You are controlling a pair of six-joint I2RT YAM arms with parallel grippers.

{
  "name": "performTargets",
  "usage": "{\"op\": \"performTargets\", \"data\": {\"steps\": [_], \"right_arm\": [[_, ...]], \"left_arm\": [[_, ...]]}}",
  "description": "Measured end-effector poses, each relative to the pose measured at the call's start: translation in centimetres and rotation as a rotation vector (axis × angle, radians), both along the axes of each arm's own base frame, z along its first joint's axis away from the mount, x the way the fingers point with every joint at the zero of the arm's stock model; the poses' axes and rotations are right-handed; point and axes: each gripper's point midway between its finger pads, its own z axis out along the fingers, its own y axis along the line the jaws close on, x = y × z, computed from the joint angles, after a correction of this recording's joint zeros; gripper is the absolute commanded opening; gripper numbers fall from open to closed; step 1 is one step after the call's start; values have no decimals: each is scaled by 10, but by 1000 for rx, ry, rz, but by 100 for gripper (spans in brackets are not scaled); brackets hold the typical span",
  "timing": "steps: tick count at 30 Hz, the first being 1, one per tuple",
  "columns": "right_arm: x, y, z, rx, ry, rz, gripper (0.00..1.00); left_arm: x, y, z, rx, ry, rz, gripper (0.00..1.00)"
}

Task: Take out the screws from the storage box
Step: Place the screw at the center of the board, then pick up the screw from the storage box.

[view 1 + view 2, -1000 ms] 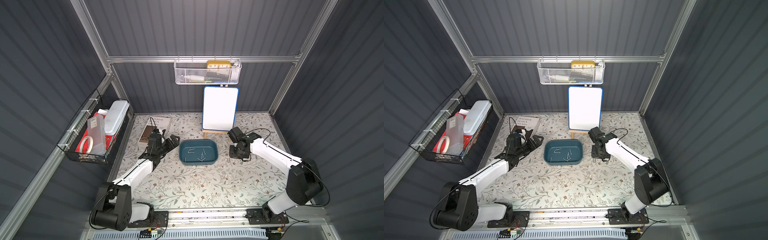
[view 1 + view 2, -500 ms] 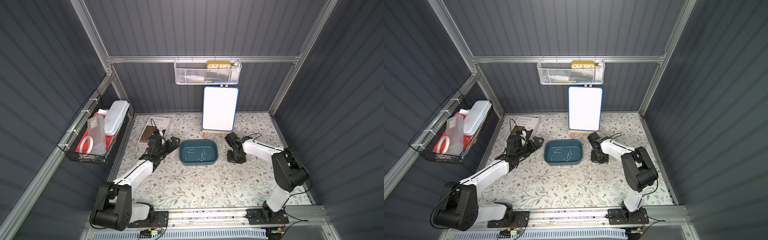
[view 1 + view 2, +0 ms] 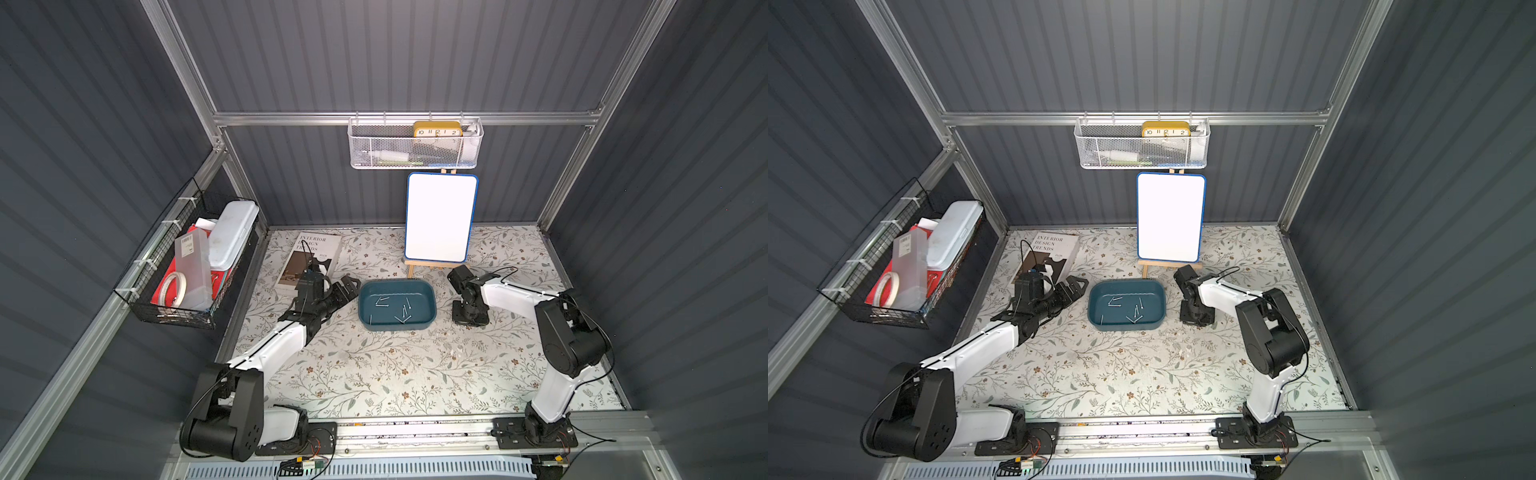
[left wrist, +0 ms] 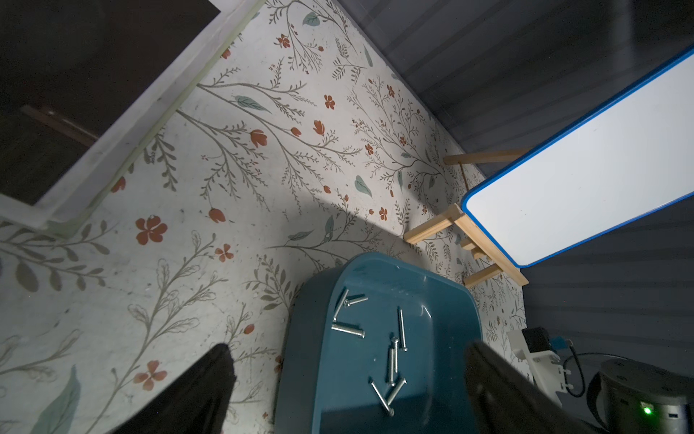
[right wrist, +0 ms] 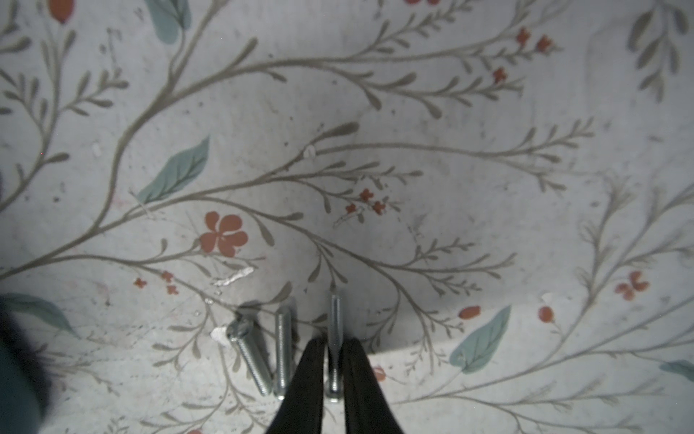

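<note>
1. screws (image 3: 403, 309) lie scattered on the floor of the blue tray (image 3: 397, 327), several of them, a few crossing one another.
2. the tray sits on the flowered mat (image 3: 374, 374) between my two arms, in front of the white board (image 3: 440, 222) on its wooden easel (image 3: 436, 262).
3. three more screws (image 5: 282, 353) lie outside the tray, side by side on the mat under my right wrist, nearly parallel.
4. my right gripper (image 5: 334, 344) points down at the mat just beside the tray's right end. its fingers (image 5: 311, 375) stand close together on either side of the third screw (image 5: 334, 315), which lies between them.
5. i cannot tell whether those fingers press on that screw or stand just clear of it.
6. my left gripper (image 4: 347, 351) is spread wide and holds nothing. it hangs just beside the tray's left end, with its fingers (image 4: 210, 387) aimed toward the tray.
7. a book (image 3: 309, 257) lies on the mat behind my left wrist, toward the back wall.
</note>
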Motion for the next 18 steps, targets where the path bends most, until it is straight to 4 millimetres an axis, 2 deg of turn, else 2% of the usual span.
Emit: {"op": "performTargets", "data": {"steps": [7,10,13,18], "right_arm": [[0,0,3,5,-5,-4,24],[-1,0,12,12,-16,-3,25],[1,1,34,24,-50,-3,26],[8,6,88,84,-165,10,29]], "left_arm": [[0,0,0,0,0,0,99],[0,0,1,-2,-2,0,99],[0,0,3,-6,-6,0,99],[-1,-1,9,-15,-18,-4,99]]}}
